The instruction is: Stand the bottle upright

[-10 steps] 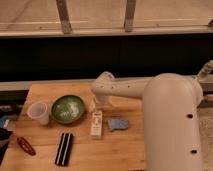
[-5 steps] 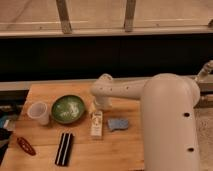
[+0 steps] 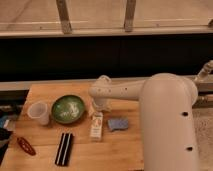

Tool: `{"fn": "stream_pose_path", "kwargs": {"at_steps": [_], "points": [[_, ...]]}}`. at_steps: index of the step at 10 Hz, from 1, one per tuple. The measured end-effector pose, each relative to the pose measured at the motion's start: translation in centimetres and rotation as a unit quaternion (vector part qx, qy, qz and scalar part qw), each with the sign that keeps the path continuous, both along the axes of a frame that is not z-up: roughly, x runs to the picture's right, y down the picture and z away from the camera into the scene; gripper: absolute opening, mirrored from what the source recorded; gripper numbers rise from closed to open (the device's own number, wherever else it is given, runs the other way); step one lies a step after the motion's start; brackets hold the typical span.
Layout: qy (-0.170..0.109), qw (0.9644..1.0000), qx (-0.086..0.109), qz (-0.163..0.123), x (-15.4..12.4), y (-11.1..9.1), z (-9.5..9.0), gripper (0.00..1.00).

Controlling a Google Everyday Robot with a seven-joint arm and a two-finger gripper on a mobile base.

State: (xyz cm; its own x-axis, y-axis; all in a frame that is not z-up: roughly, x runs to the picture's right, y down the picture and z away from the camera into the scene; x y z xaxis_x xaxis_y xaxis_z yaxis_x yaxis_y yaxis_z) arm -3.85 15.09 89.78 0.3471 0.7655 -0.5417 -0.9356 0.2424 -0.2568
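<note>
I log the white arm [image 3: 165, 100] reaching in from the right over the wooden tabletop [image 3: 120, 152]. Its hand [image 3: 98, 109] is at the far end of the bottle [image 3: 96, 126]; the hand is wide open, but whether it is gripping I cannot tell. A green bowl [image 3: 68, 109] sits left of the hand, and a blue-grey sponge [image 3: 118, 123] lies just right of the bottle. The bottle is mid-tabletop, its long axis running near to far. Its pale label carries dark marks that I cannot read.
</note>
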Motion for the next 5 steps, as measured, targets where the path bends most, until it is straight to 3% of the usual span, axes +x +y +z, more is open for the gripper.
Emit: {"fn": "stream_pose_path", "kwargs": {"at_steps": [5], "points": [[-0.013, 0.9999, 0.002, -0.003, -0.38, -0.02, -0.72, 0.04]]}}
